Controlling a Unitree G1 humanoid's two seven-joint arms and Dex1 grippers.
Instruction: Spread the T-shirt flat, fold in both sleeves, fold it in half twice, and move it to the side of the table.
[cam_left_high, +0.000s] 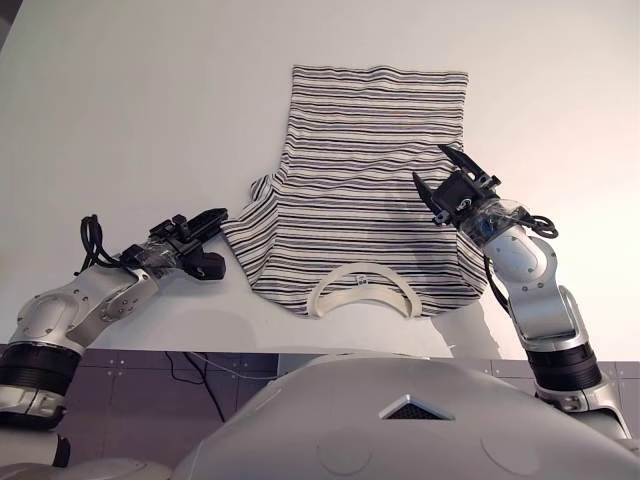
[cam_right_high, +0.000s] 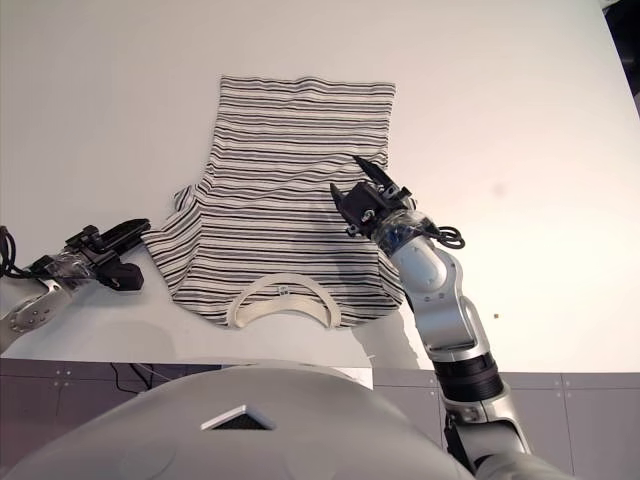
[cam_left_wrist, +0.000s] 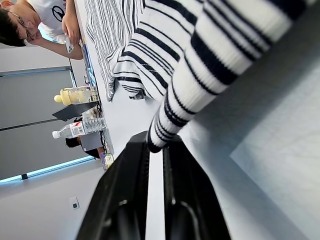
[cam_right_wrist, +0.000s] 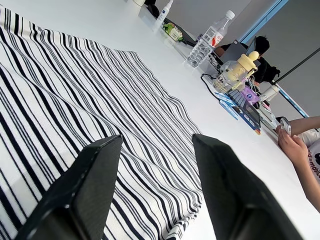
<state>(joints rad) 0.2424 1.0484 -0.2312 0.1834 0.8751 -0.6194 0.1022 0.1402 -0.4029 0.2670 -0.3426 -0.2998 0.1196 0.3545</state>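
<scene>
The T-shirt (cam_left_high: 360, 170) is laid on the white tabletop (cam_left_high: 120, 100), about midway between the left and right edges. The collar (cam_left_high: 362, 270) is turned toward the near edge and the hem (cam_left_high: 380, 72) toward the far edge, so the long axis is run from near edge to far edge.

The right side of the shirt is seen as 1 straight line, so the right sleeve is judged to be folded in already. The left sleeve (cam_left_high: 240, 232) is spread outward toward the left edge.

The left gripper (cam_left_high: 222, 214) is set at the outer edge of that sleeve. Its 2 fingers are drawn to a narrow gap with a fold of striped cloth at the tips. The cloth appears to be pinched and raised a little off the tabletop.

The right gripper (cam_left_high: 430, 162) is held over the right half of the shirt body, with the jaws set wide and nothing between them. The cloth is not touched there.

The step in hand is judged to be the folding-in of the left sleeve. For it, the sleeve must be carried toward the right edge, across the long axis, and laid down on the shirt body short of the open right gripper. The left arm is the nearer one, being at the sleeve itself. The 2 half-folds and the move to the side are not yet done.
</scene>
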